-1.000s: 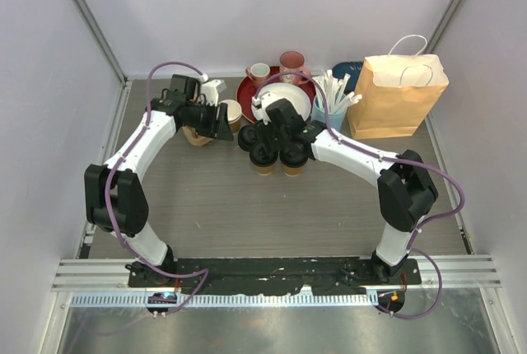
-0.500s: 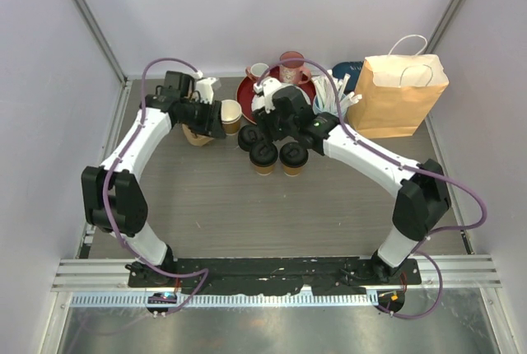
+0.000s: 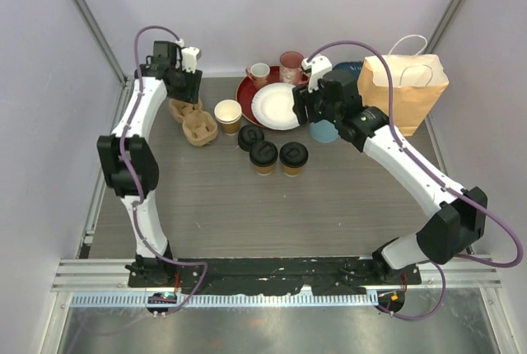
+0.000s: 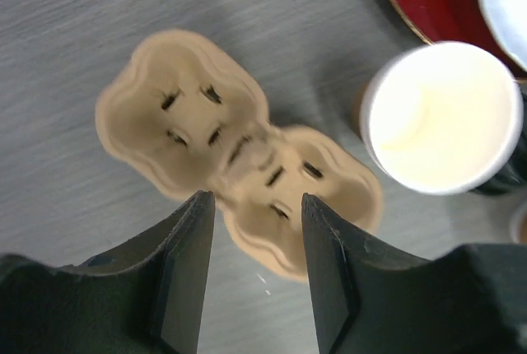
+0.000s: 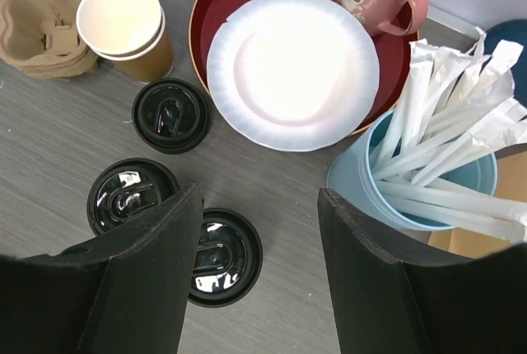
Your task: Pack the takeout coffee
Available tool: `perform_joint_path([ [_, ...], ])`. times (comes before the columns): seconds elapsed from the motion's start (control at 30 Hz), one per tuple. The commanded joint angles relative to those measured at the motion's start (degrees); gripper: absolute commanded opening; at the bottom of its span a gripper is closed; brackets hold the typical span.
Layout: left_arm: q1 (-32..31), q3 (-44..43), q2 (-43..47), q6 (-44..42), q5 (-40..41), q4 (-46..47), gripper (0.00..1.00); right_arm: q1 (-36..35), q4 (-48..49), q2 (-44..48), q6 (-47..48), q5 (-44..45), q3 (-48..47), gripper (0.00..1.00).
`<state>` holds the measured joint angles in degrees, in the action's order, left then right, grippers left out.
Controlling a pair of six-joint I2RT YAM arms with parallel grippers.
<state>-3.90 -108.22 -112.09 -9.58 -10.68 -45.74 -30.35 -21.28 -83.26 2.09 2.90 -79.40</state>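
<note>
overhead plus downward wrists, shared cup [image 3: 228,113]

arms: white tubular links [image 3: 403,169], black joint housings [image 3: 128,165] | cables: purple hose [image 3: 152,31] along each, rising from black base plate [image 3: 272,270] | left gripper [image 4: 255,199], right gripper [image 5: 259,196]: matte black wedge fingers

1. I see a round red tray [image 3: 244,95] at the back of the grey worktop [image 3: 247,206], with a white paper plate [image 3: 276,106] lying on it.
2. Two mugs stand at the tray's far edge: a white-and-pink mug [image 3: 258,72] and, to its right, a pink mug [image 3: 291,64].
3. A light-blue cup [image 5: 354,185] of wrapped white straws [image 5: 449,115] stands just right of the tray.
4. A brown paper bag [image 3: 403,95] stands upright at the far right.
5. A tan pulp cup carrier [image 4: 239,177] lies flat, left of the tray.
</note>
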Motion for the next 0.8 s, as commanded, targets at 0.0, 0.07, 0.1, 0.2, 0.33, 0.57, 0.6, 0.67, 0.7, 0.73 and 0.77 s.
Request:
perform_joint_path([
  [0.0,-0.2,-9.9,-8.7,-4.2,6.2,-4.1,0.5,0.1,0.4,1.8,0.9,-1.5,1.6,0.63],
  [0.07,-0.1,-11.9,-11.2,-5.0,7.3,-4.4,0.5,0.4,0.4,1.9,0.9,-1.5,2.3,0.63],
  [0.1,-0.1,-13.4,-13.0,-5.3,7.4,-4.5,0.49,0.7,0.3,2.0,0.9,-1.5,2.6,0.63],
  [0.2,-0.1,-14.5,-14.6,-5.4,5.8,-5.4,0.46,1.2,0.4,2.1,0.9,-1.4,3.1,0.63],
  [0.33,0.1,-14.2,-15.4,-5.1,3.5,-5.5,0.44,1.9,0.4,2.2,0.8,-1.2,3.8,0.63],
  [0.57,1.0,-12.3,-15.4,-4.1,0.2,-5.6,0.4,2.2,0.3,2.8,0.8,-1.2,5.1,0.62],
  [0.6,1.1,-12.0,-15.2,-4.1,-0.8,-5.9,0.4,2.2,0.3,2.8,0.8,-1.3,5.2,0.63],
  [0.67,1.1,-10.7,-14.4,-4.3,-1.5,-5.2,0.4,2.3,0.3,2.8,0.8,-1.4,5.4,0.63],
  [0.7,1.1,-10.3,-14.3,-4.5,-1.7,-5.0,0.4,2.2,0.3,2.8,0.8,-1.4,5.4,0.63],
  [0.73,1.1,-10.2,-14.3,-4.6,-1.4,-4.8,0.4,2.2,0.3,2.8,0.8,-1.6,5.5,0.63],
  [0.77,1.1,-10.3,-14.7,-4.7,-1.0,-5.0,0.4,2.3,0.3,2.8,0.7,-1.7,5.5,0.63],
])
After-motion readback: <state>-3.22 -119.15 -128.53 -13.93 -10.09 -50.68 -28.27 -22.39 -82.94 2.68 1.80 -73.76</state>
